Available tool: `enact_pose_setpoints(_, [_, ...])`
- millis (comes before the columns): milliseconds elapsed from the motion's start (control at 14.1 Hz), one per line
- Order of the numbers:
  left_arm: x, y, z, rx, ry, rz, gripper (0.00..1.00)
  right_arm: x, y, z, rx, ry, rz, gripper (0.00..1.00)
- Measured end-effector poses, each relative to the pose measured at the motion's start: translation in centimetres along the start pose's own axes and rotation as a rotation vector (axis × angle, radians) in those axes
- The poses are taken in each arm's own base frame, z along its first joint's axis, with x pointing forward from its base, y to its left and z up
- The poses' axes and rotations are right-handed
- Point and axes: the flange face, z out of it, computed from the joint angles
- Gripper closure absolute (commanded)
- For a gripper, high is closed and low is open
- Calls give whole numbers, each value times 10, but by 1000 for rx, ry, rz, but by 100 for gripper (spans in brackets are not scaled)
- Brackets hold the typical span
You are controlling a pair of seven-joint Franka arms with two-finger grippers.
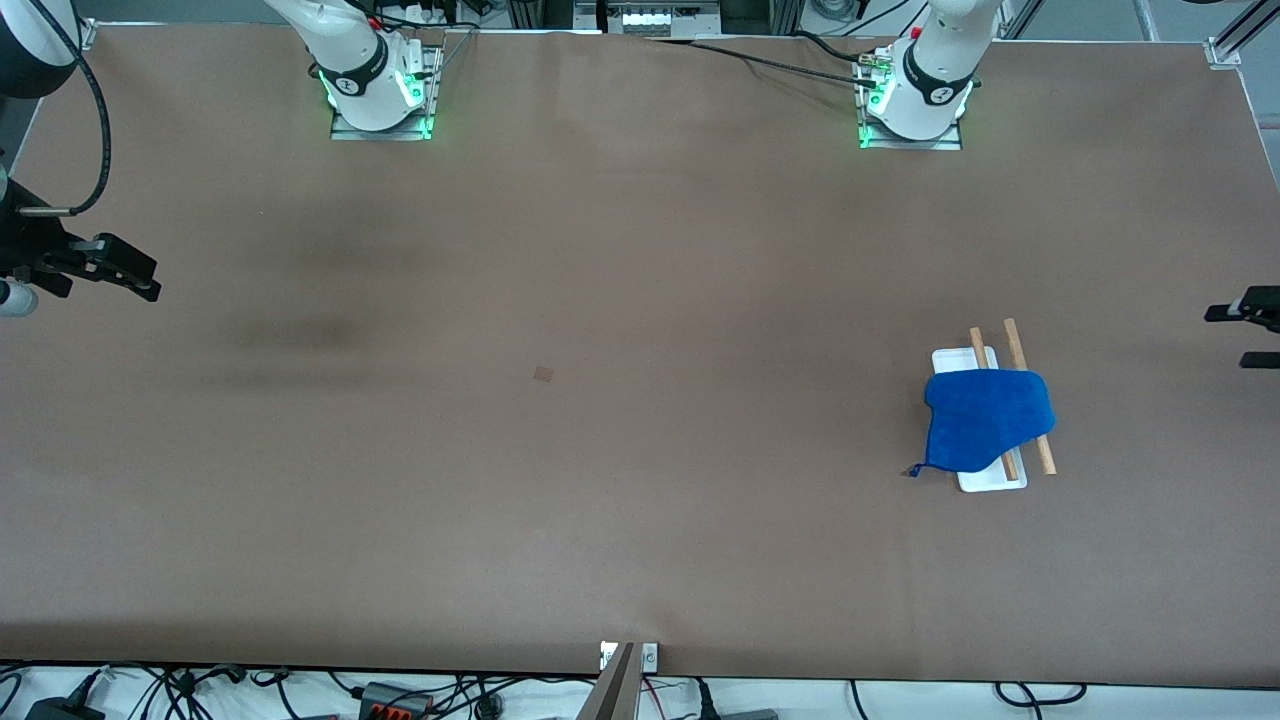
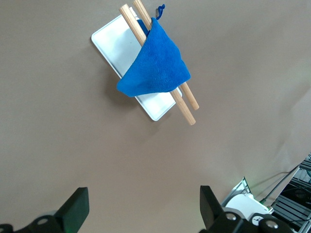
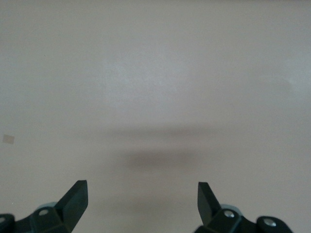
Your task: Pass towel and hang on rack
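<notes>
The bright blue towel (image 1: 985, 420) hangs draped over the two wooden rods (image 1: 1015, 340) of the rack, toward the left arm's end of the table. Its loop tag corner hangs down beside the rack's white base (image 1: 1000, 480). The left wrist view shows the towel (image 2: 155, 63) folded over the rods above the base (image 2: 109, 41). My left gripper (image 1: 1232, 337) is open and empty, up over the table's end beside the rack; its jaws stand wide apart (image 2: 144, 204). My right gripper (image 1: 140, 275) is open and empty over bare table at the right arm's end (image 3: 142, 199).
A small brown square patch (image 1: 543, 373) lies on the table near the middle and also shows in the right wrist view (image 3: 8, 139). The two arm bases (image 1: 380, 90) (image 1: 915, 100) stand along the table edge farthest from the front camera. A metal clamp (image 1: 628, 657) sits at the nearest edge.
</notes>
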Motion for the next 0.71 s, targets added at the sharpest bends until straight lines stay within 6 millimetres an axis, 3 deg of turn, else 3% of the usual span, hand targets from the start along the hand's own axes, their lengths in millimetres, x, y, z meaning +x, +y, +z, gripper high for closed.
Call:
enact_pose_setpoints(354, [52,61,-3,49,-96,-31,0,-2,0,-4,0,6,1,0])
enact_pose_setpoints(709, [56,87,-16,77,-124,-50,0,-7,1,-4,0,-37,2,0])
